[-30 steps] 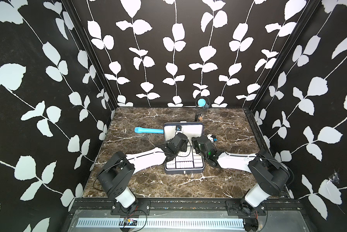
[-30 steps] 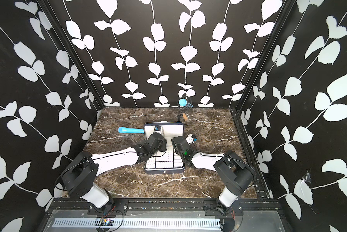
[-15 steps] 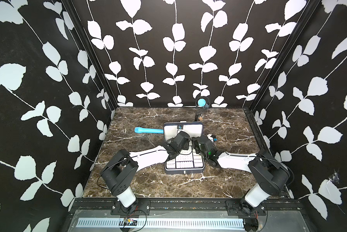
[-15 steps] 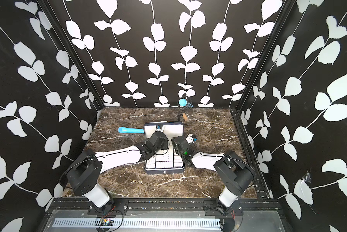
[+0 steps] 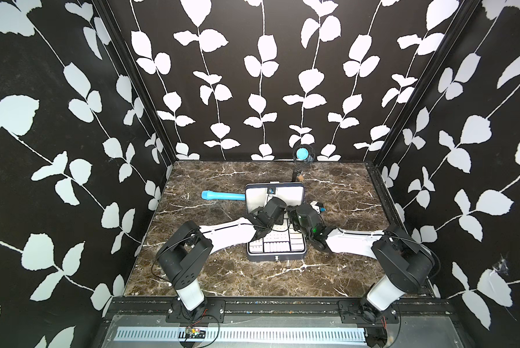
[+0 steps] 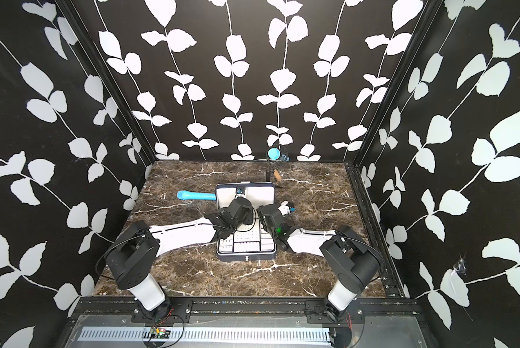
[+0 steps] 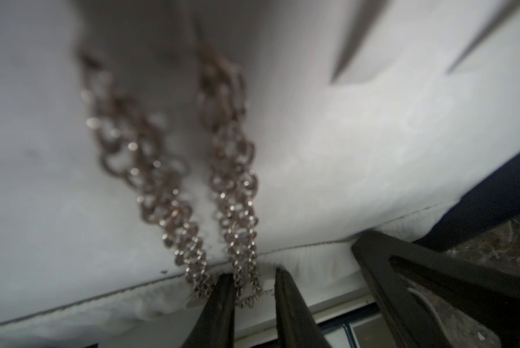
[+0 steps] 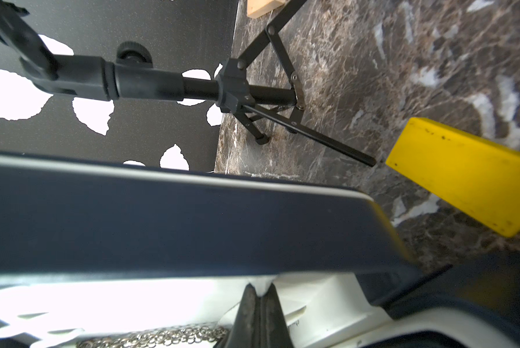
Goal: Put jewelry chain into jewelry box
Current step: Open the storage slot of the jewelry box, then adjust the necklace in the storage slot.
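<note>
As the left arm has edged a little farther over the tray toward the lid in the last second, the left gripper (image 7: 249,283) has drawn its black fingers in to a narrow gap; they are not yet together. Across that gap runs the fine end of the thin silvery link jewelry chain (image 7: 231,195). Its two strands lie on the white padded lining inside the dark navy hinged jewelry box (image 5: 275,256), up by the lining's seam. So the chain is already within the open box. I judge that the closing jaws mean a fresh pinch to shift or settle it, not a first delivery.

The right gripper (image 8: 260,296) has not altered: its fingers are pressed shut, tips against the same white lining just beside the chain. Whether they nip a fold of it I cannot tell.

Left of the box's lid lies a light blue plastic cylinder (image 5: 222,195), its end at the lid's edge. Near one corner of the lid sits a yellow rectangular block (image 8: 463,174). Beyond the box stands a black folding tripod stand (image 8: 270,99).

No brand, label or writing can be read anywhere.
</note>
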Tool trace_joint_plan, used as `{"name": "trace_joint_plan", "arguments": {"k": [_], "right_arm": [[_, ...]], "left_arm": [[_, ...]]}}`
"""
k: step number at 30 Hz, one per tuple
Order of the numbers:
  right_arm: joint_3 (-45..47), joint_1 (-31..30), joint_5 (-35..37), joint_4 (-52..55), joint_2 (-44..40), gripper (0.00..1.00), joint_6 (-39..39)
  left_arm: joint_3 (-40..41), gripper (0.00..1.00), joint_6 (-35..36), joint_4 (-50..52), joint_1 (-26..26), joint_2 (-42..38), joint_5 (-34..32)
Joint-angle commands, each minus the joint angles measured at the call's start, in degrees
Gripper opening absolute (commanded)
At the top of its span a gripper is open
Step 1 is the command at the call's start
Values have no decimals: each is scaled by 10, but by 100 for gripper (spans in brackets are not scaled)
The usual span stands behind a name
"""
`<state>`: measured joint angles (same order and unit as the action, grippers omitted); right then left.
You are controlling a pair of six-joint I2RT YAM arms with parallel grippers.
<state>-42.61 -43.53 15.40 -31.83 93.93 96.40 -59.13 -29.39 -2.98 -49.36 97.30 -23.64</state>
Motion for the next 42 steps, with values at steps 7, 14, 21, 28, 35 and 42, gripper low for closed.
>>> {"name": "trace_joint_plan", "arguments": {"k": [7,14,21,28,35,42], "right_arm": [[7,-5,-9,-21,-9,3,-12],[7,-5,-3,-14,-16,3,-15],[11,-5,4,-10,-16,1,-17],[15,-5,4,-9,-13,1,-17],[13,-5,2,-9,-12,1,-19],[15,-6,-1,-10,-12,1,-20]], "left_arm": [[-18,12,17,-20,-1,-1,-10],[-8,0,28,-29,0,-24,3],[5,0,30,-31,0,-66,25],[0,0,36,-36,0,-104,30],[-19,0,50,-37,0,-101,22],[-30,0,61,-44,2,-90,11]]}}
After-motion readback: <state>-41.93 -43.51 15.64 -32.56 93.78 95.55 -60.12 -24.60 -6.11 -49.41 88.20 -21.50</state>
